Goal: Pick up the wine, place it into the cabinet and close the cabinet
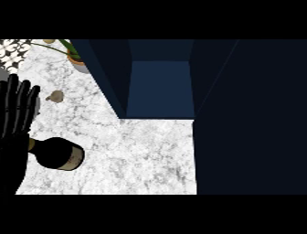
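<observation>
Left hand [9,119] spread flat, fingers straight, resting at left edge, holding nothing. Right hand not visible. Wine bottle [60,154] stands on marble counter [143,151], near-left, just beside the hand. Risk: a bump tips it off the near edge. Open counter runs right toward open cabinet [160,87].

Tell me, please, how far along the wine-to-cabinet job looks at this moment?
Done: only that the cabinet stands open. In hand: nothing; the wine bottle stands on the marble counter, beside the open left hand at the view's left edge, ungrasped. Left: grasping the bottle, placing it inside, closing the cabinet. The right hand is out of view.
</observation>
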Controlling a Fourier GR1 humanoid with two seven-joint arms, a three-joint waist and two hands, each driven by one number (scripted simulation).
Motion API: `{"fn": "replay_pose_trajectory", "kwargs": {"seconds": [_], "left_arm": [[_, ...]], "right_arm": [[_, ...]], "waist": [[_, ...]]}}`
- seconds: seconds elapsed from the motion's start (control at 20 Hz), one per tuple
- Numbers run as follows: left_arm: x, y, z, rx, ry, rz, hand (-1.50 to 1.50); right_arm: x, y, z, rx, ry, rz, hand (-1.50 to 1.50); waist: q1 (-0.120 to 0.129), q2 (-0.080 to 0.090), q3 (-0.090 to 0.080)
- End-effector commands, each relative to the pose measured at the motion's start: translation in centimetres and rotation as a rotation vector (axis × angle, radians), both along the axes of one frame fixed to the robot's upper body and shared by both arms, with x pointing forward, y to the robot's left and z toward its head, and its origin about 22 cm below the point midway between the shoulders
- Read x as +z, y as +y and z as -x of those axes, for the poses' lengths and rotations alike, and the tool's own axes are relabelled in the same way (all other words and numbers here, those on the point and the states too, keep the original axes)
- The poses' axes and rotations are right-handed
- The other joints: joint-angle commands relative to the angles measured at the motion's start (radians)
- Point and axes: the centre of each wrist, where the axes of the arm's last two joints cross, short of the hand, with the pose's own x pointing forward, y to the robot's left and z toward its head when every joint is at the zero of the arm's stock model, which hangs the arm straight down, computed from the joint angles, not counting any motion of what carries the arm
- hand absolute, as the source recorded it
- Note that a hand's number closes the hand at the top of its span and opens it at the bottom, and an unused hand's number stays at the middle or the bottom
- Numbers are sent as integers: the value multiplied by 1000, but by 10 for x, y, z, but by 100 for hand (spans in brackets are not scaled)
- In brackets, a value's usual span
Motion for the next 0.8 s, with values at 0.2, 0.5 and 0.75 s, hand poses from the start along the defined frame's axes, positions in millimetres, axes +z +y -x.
{"fn": "replay_pose_trajectory", "kwargs": {"seconds": [0.2,0.5,0.75], "left_arm": [[-13,-19,8,209,0,-26,-150],[-13,-47,31,138,141,298,-150],[13,-70,36,117,143,304,-150]], "right_arm": [[-4,-13,34,73,38,-20,-150],[-9,7,58,309,207,10,-150],[20,2,65,309,209,31,-150]], "waist": [[-12,-7,6],[-11,-9,6],[-8,-7,6]]}}
